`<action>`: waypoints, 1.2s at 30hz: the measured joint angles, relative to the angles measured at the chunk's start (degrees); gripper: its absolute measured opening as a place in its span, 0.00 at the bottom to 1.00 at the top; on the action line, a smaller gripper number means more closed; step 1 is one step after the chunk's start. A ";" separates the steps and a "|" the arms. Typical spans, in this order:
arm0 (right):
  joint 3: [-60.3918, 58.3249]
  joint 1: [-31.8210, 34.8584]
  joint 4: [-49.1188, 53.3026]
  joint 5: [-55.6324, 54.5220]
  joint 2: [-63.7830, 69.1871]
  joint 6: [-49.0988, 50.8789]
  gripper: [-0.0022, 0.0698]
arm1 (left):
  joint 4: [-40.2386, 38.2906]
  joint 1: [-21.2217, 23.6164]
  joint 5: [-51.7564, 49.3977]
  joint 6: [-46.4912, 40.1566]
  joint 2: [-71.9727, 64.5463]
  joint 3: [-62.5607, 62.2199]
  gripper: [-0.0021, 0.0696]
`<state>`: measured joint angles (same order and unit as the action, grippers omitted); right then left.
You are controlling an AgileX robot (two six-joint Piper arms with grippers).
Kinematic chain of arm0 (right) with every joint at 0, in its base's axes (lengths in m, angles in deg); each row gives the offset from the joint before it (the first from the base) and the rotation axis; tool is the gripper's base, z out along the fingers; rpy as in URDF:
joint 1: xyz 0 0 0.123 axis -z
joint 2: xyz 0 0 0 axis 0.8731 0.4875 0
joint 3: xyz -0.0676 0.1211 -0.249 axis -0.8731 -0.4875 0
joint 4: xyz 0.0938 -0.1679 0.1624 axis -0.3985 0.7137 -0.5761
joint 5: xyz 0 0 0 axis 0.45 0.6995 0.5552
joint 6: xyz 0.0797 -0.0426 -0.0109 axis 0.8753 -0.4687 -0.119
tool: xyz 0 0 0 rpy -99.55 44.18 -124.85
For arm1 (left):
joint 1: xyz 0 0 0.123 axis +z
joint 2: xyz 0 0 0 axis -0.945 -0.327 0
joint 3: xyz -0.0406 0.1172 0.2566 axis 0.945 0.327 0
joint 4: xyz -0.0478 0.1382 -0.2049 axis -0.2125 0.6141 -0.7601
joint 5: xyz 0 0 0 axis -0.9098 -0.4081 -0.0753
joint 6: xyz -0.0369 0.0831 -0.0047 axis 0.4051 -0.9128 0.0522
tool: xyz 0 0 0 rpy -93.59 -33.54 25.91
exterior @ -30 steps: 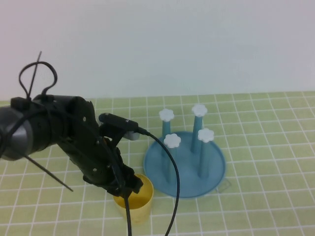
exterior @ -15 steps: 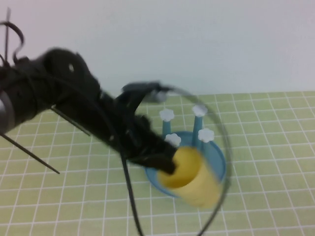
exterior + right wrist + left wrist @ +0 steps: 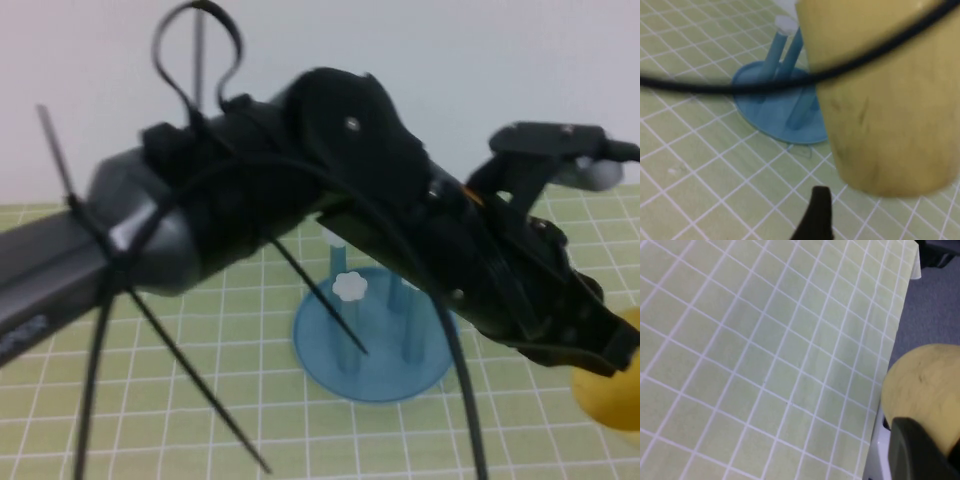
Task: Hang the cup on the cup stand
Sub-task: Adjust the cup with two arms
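Left gripper (image 3: 618,352), at the end of the left arm (image 3: 300,190) stretched high across the cup stand (image 3: 375,335), sits past the stand's right side and pinches the yellow cup (image 3: 612,388), which is lifted clear of the green checked cloth (image 3: 250,380); in the left wrist view one dark finger (image 3: 922,452) lies against the cup's wall. Right gripper (image 3: 815,220) shows only as a single dark fingertip near the cup, on the stand's right; cannot tell whether it is spread or pressed together. The stand is upright on the cloth, white-capped posts (image 3: 348,288) partly hidden behind the arm.
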<state>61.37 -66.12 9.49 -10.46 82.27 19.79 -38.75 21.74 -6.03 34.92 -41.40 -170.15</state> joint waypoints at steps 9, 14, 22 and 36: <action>0.00 0.00 1.35 0.14 2.12 -3.04 0.98 | -3.45 -2.61 -0.13 0.22 -6.09 -3.49 0.04; 0.00 0.00 5.28 -0.73 3.97 -3.24 0.98 | -5.74 -2.60 -0.13 0.22 -6.20 -4.09 0.04; 0.00 0.00 5.49 -2.40 7.61 -3.29 0.98 | -6.06 -3.67 -0.22 0.22 -6.32 -4.08 0.04; 0.00 -0.13 4.13 -2.93 8.69 -3.73 0.81 | -6.19 -3.79 -0.26 -0.95 -6.67 -4.16 0.06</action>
<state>61.37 -66.25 13.62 -13.39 90.97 16.06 -44.94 17.95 -6.29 33.97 -48.07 -174.32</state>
